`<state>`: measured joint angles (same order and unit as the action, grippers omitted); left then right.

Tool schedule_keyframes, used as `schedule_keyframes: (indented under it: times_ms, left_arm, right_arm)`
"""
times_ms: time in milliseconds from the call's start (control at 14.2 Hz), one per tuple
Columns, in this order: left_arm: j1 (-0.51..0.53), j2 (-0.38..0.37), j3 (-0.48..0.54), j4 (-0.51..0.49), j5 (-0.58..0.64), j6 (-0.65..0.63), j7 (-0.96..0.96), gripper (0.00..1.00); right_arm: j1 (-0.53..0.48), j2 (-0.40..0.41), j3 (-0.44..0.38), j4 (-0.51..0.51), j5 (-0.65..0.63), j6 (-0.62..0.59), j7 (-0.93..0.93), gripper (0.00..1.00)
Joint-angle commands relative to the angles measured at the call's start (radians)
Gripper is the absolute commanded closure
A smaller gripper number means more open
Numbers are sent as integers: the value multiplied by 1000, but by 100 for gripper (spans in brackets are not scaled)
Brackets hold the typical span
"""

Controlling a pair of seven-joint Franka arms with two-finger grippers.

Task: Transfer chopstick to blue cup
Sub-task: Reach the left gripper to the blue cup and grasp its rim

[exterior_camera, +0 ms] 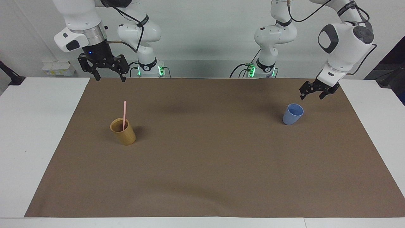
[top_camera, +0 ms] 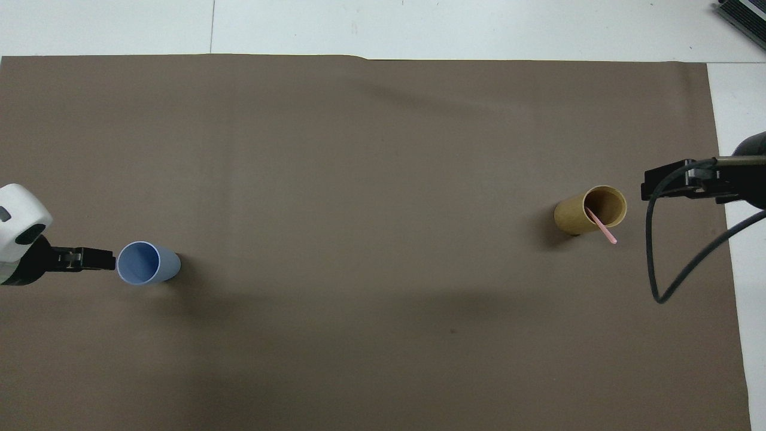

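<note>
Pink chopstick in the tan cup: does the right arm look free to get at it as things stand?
Probably yes. The chopstick stands well out of the tan cup, its top bare, with only brown mat around it. The right gripper hangs open over the mat's edge nearer the robots, nothing between them.

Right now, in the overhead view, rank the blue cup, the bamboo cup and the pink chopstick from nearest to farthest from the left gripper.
1. Blue cup, right beside the left gripper, at the left arm's end.
2. and 3. Bamboo cup and pink chopstick standing in it, at the right arm's end: too close to call.
</note>
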<state>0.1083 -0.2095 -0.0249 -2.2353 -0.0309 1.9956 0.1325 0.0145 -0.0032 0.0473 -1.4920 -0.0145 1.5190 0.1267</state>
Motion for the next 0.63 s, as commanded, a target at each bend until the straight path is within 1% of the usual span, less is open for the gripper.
schedule_keyframes:
  times_ms: [0,211,281,563]
  left_arm:
    - [2,-45,-7,-145,13,142,10,0]
    - [17,-31,-7,-231,13,268,13,0]
    - [17,-24,-7,-239,13,285,15,4]
    - [19,-19,-7,-236,13,282,13,40]
  right_arm:
    - [-13,-9,5,-5,19,-5,8,0]
    - [-13,-9,5,-5,19,-5,8,0]
    - [-13,-9,5,-5,19,-3,8,0]
    - [-13,-9,5,-5,19,-3,8,0]
